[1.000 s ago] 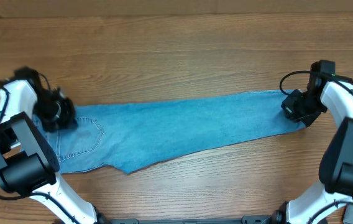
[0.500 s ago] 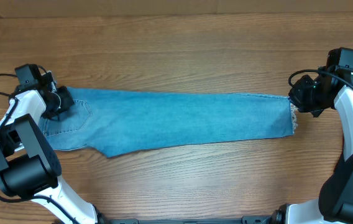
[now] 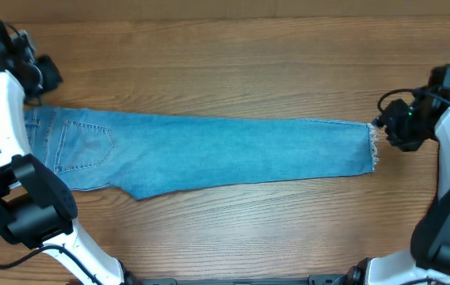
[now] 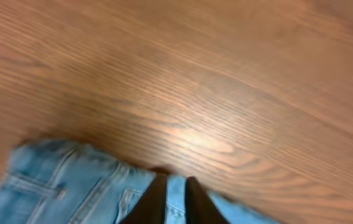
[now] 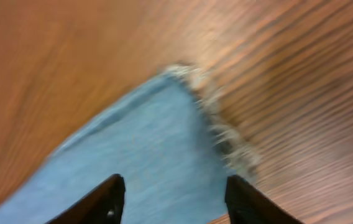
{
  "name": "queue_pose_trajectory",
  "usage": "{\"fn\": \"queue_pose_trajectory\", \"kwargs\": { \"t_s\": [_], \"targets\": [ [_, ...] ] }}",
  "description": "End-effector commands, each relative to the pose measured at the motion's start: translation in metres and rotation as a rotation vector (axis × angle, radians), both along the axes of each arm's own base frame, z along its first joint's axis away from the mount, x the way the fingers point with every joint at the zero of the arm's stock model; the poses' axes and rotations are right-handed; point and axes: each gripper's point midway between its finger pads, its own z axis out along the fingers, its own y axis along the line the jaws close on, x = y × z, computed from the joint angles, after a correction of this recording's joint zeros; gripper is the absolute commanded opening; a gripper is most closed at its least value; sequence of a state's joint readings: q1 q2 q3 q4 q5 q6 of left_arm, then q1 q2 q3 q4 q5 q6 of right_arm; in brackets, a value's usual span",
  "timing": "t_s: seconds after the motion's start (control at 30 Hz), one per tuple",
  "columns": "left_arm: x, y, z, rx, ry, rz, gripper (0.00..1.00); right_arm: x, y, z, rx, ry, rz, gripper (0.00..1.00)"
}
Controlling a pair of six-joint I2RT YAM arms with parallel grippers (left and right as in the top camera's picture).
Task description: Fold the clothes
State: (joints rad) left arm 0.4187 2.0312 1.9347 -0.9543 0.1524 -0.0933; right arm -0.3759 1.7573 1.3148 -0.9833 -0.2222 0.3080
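On the table (image 3: pixel 225 55), one pair of jeans (image 3: pixel 209 154), left gripper (image 4: pixel 175 193) barely parted, right gripper (image 5: pixel 175 183) wide, both empty

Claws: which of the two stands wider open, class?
The right claw, at the frayed hem of the jeans: its fingers stand well apart, whereas the left claw's nearly touch.

Left gripper (image 4: pixel 176 180) jaws barely parted; right gripper (image 5: pixel 174 179) jaws wide apart
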Motion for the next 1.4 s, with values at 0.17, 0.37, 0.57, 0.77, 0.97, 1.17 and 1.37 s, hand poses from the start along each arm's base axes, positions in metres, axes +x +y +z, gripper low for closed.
{"fn": "queue_pose_trajectory", "kwargs": {
  "t_s": [0.17,0.37,0.57,0.77,0.97,1.17,1.37],
  "targets": [
    [-0.014,-0.033,0.091,-0.1,-0.072,-0.097,0.51,-0.004,-0.026,-0.041,0.13,-0.002,0.087,0.67],
    [-0.047,-0.06,0.097,-0.212,0.024,-0.119,0.57,-0.006,-0.004,-0.062,0.267,-0.012,0.2,0.77],
    [-0.067,-0.076,0.088,-0.241,0.12,-0.167,0.54,-0.024,0.026,-0.087,0.381,0.074,0.308,0.66],
    [-0.073,-0.081,0.086,-0.237,0.145,-0.198,0.5,-0.024,0.032,-0.088,0.405,0.077,0.312,0.45],
    [-0.074,-0.082,0.086,-0.241,0.153,-0.198,0.49,-0.017,0.039,-0.08,0.445,0.015,0.35,0.1],
    [-0.077,-0.083,0.085,-0.245,0.165,-0.2,0.47,-0.008,0.019,-0.051,0.398,0.031,0.286,0.04],
    [-0.077,-0.082,0.085,-0.239,0.163,-0.204,0.47,0.005,0.008,0.003,0.293,-0.016,0.225,0.04]
  ]
}}
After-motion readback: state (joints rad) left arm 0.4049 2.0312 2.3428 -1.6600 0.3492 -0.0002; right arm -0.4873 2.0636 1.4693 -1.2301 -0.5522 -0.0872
